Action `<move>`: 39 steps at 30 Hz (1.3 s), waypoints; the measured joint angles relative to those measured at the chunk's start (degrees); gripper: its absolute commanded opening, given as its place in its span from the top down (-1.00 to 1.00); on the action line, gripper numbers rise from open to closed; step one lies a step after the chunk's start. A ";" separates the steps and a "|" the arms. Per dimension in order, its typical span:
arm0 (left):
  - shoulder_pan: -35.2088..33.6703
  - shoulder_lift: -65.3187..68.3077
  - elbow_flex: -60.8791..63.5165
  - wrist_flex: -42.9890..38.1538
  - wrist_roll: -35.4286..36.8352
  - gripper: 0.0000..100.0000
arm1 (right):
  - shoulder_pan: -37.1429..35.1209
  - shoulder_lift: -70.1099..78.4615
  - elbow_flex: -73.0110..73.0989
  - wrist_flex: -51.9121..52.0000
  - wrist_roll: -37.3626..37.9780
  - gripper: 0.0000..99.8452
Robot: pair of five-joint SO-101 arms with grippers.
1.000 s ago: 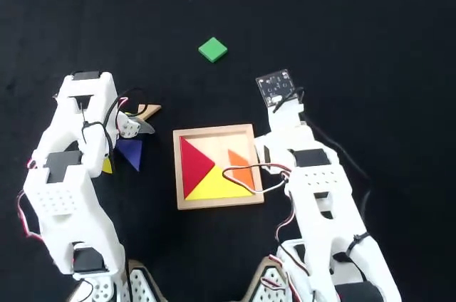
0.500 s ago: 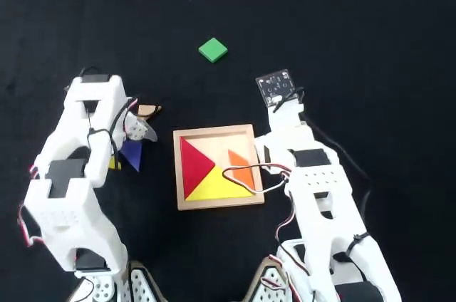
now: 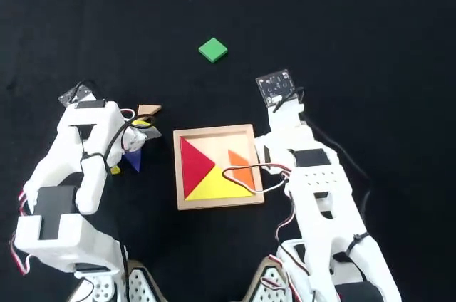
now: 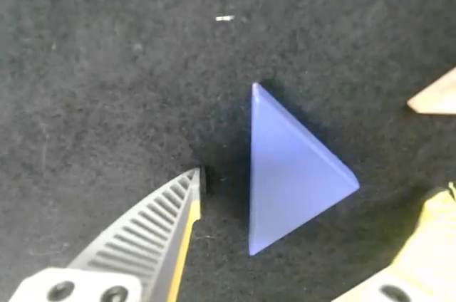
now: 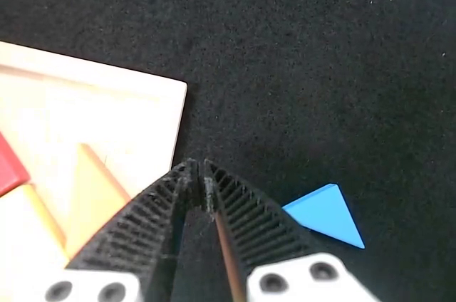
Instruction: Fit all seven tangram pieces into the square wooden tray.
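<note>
Tangram pieces sit partly inside the square wooden tray [image 3: 214,129] at the middle of the black tabletop [image 3: 356,45]: a red triangle [image 3: 194,162] on its left side, a yellow triangle [image 3: 214,188] along its near edge and an orange parallelogram [image 3: 241,167] towards its right side. A green square [image 3: 212,50] lies well apart on the far side of the tray. Left of the tray, the left gripper [image 3: 135,138] hangs low with its jaws spread wide, and a dark blue triangle [image 4: 288,174] lies flat on the tabletop between them, untouched. A wood-coloured piece [image 3: 148,110] lies just beyond it, and a bit of the gripper's yellow finger [image 3: 115,170] shows at the arm's edge. The right gripper [image 5: 198,174] is closed on nothing, its tips just off the tray's right edge, with a light blue triangle [image 5: 325,214] on the tabletop near it, outside the tray.
</note>
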 measured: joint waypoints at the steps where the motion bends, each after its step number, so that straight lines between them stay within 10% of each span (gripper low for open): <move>1: 0.00 -0.09 0.00 -0.18 0.00 0.10 | 0.00 0.00 0.00 0.00 0.00 0.98; 27: -1.85 -0.97 1.76 -2.46 -1.85 0.11 | 0.00 0.00 0.00 0.00 0.00 0.98; 35: -1.85 -0.88 1.32 -2.46 -1.85 0.73 | 0.00 0.00 0.00 0.00 0.00 0.98; 39: -1.85 -0.88 0.09 -3.78 -2.11 0.66 | 0.00 0.00 0.00 0.00 0.00 0.98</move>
